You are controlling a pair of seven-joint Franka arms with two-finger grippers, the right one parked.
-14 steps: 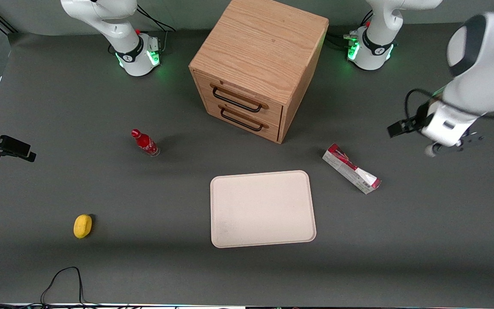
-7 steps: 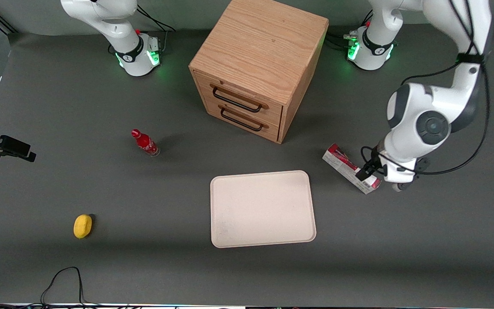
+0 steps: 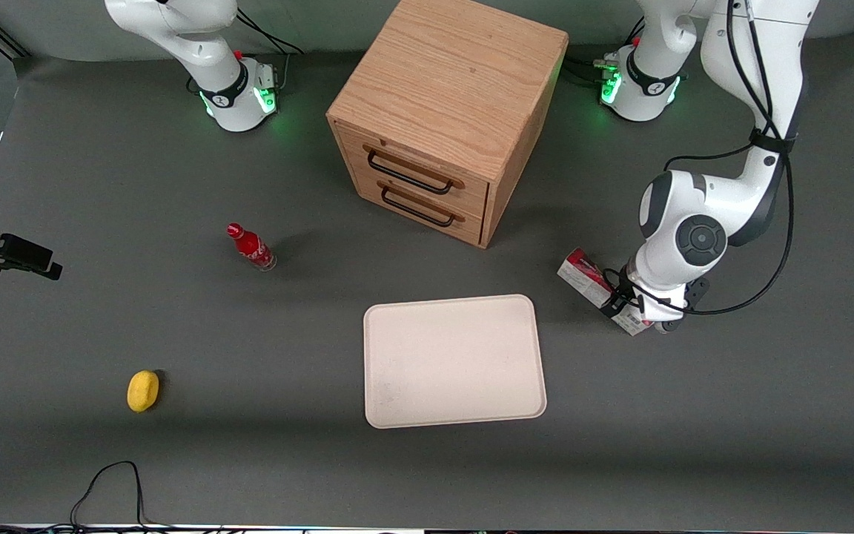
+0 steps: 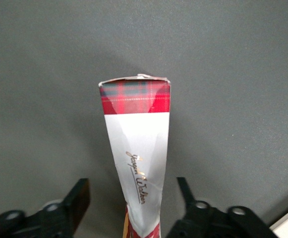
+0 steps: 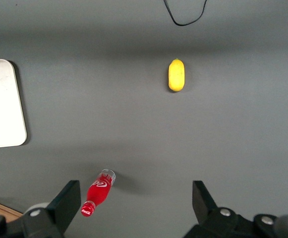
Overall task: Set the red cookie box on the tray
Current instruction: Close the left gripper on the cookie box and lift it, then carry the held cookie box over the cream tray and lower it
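The red cookie box (image 3: 583,273), a narrow red and white carton, lies flat on the table beside the beige tray (image 3: 454,361), toward the working arm's end. My left gripper (image 3: 623,305) is low over the end of the box nearer the front camera and hides that end. In the left wrist view the box (image 4: 136,134) runs between the two open fingers (image 4: 79,198), with a gap on each side. The gripper (image 4: 132,192) holds nothing. The tray has nothing on it and also shows in the right wrist view (image 5: 0,104).
A wooden drawer cabinet (image 3: 445,111) stands farther from the front camera than the tray. A small red bottle (image 3: 250,247) and a yellow fruit (image 3: 143,390) lie toward the parked arm's end. A black cable (image 3: 108,482) loops at the table's near edge.
The left arm has swung in from the working arm's end of the table and come down over the cookie box. Its fingers now straddle the box, which has not moved.
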